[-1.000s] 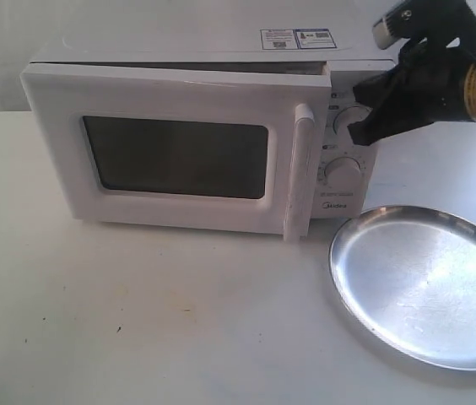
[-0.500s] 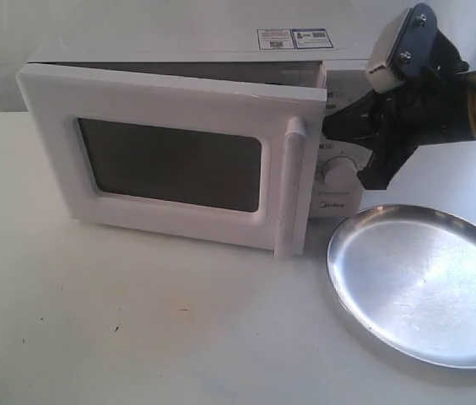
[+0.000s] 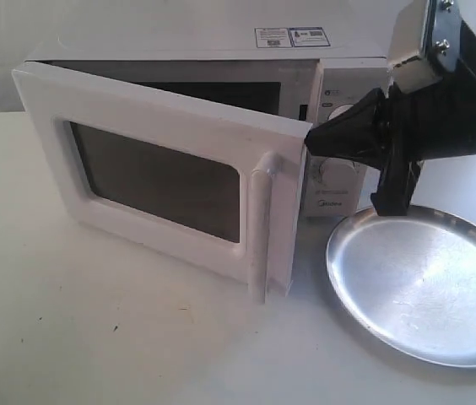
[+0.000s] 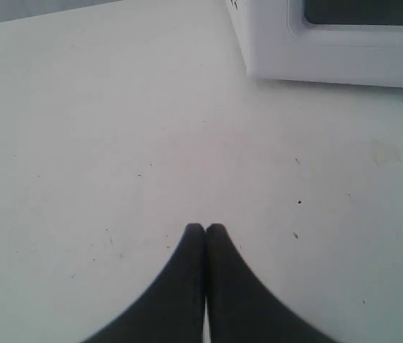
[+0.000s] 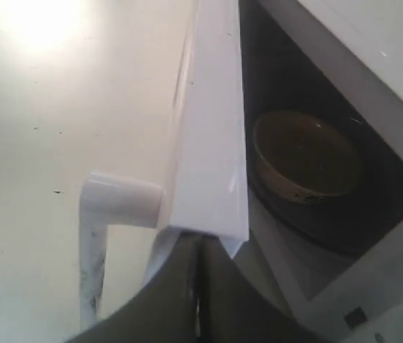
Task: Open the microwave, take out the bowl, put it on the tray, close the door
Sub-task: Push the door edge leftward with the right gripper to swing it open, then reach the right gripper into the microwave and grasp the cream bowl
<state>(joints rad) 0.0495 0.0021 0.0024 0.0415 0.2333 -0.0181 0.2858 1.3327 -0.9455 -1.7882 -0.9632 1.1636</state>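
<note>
White door part-open on microwave at back edge of bench. Right gripper pinched closed, holding nothing, tip behind door's free edge, evidently to lever it wider. Bowl inside microwave. Tray waits by right edge. Left gripper closed, empty, parked above bench.

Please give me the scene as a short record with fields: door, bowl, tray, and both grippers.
door: partly open on the microwave
bowl: inside the microwave, behind the door
tray: on the table beside the microwave, nothing on it
right gripper: shut, tips at the door's free edge
left gripper: shut, above the table, holding nothing
</note>
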